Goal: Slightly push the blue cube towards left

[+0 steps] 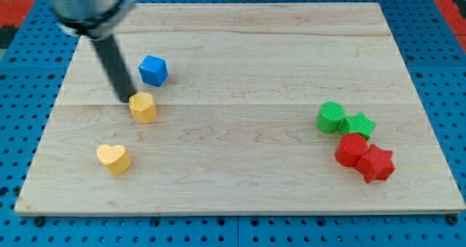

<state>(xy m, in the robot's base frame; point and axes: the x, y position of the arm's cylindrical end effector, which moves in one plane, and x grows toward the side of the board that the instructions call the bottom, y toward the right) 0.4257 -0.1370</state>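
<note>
The blue cube (153,70) lies on the wooden board (240,108) at the upper left. My rod comes down from the view's top left, and my tip (125,99) rests on the board below and to the left of the blue cube, apart from it. The tip touches or nearly touches the upper left edge of a yellow hexagonal block (144,106), which sits just below the blue cube.
A yellow heart block (113,158) lies at the lower left. At the right sit a green cylinder (330,117), a green star (358,124), a red cylinder (352,149) and a red star (376,164), clustered together. A blue pegboard surrounds the board.
</note>
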